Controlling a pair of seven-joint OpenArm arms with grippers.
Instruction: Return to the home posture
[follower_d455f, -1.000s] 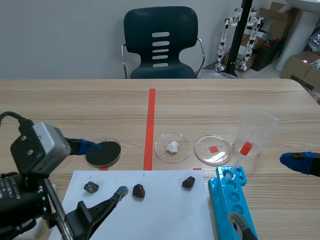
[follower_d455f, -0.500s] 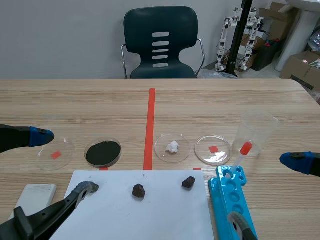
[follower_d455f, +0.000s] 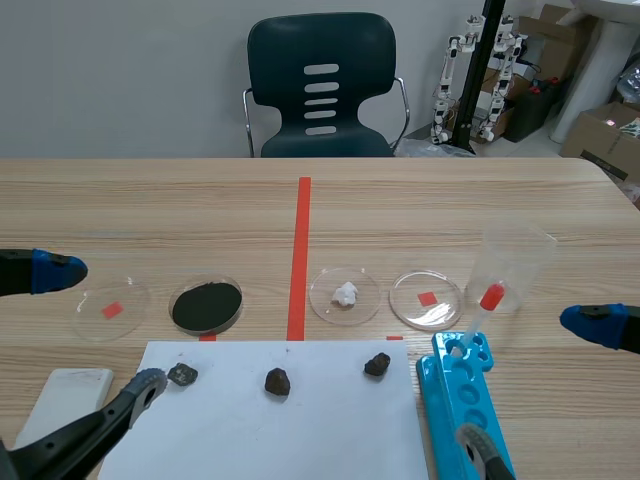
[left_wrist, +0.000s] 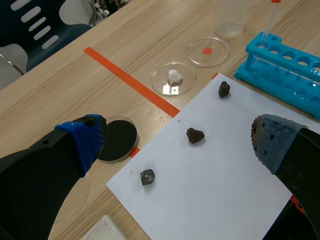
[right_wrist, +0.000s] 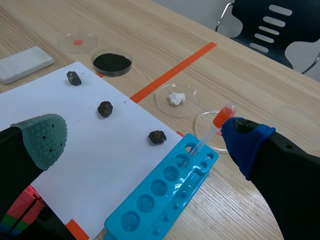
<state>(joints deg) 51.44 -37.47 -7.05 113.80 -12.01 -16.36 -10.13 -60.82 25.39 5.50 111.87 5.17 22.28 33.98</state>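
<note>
My left gripper (follower_d455f: 95, 328) hangs open high at the table's left, its blue pad above a petri dish (follower_d455f: 110, 308) with a red square and its grey pad at the corner of the white paper sheet (follower_d455f: 290, 430). In the left wrist view the left gripper (left_wrist: 180, 140) holds nothing and spans the sheet (left_wrist: 215, 190) and three dark rocks (left_wrist: 195, 135). My right gripper (follower_d455f: 540, 385) is open at the right, astride the blue tube rack (follower_d455f: 465, 410). From the right wrist, the right gripper (right_wrist: 145, 140) is empty above the rack (right_wrist: 165, 195) and a rock (right_wrist: 157, 136).
Petri dishes line the sheet's far edge: black powder (follower_d455f: 207, 305), a white lump (follower_d455f: 345, 294), and one with a red square. A clear beaker (follower_d455f: 515, 265) and a red-bulbed dropper (follower_d455f: 490, 297) stand at the right. A white block (follower_d455f: 65, 395) lies at the front left.
My left arm has drawn back to the left and up, away from the black powder dish and the sheet, uncovering the left rock. The right arm has not moved.
</note>
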